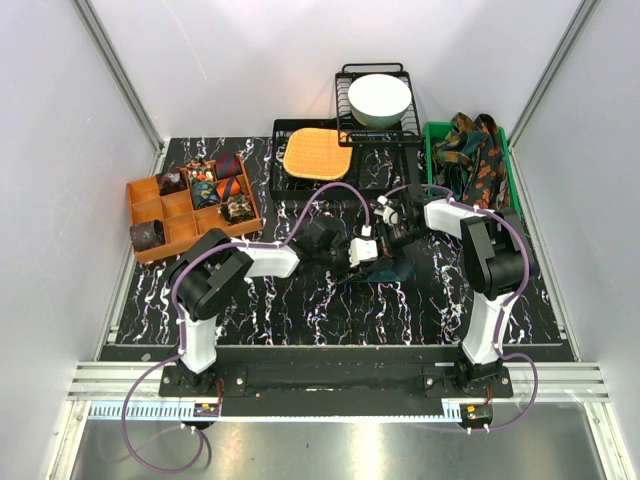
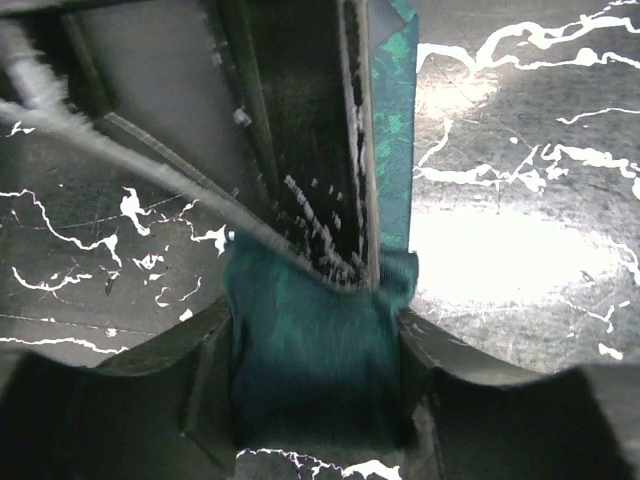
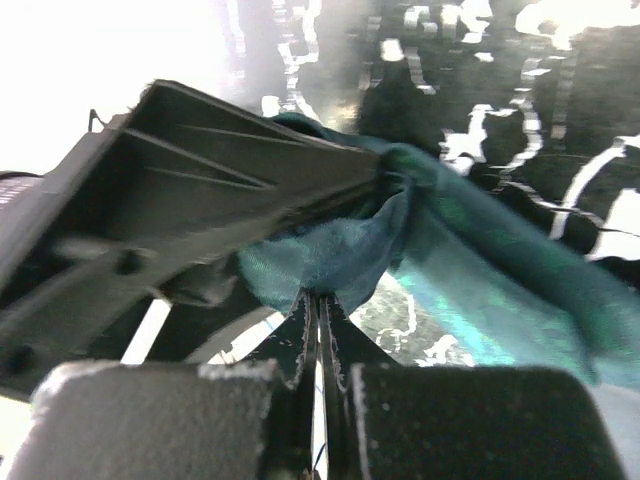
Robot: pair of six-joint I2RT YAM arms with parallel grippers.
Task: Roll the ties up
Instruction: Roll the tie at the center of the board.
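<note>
Clamping the green-patterned teal tie (image 2: 320, 365) between the left jaws and pinching a fold in the closed right jaws, over the table (image 1: 300, 310), with the rest trailing toward 5 o'clock, mostly hidden under both wrists.

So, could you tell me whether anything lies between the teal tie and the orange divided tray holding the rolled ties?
No loose object lies between them. Only the left arm's own forearm stretches across the path from the teal tie to the orange tray.
</note>
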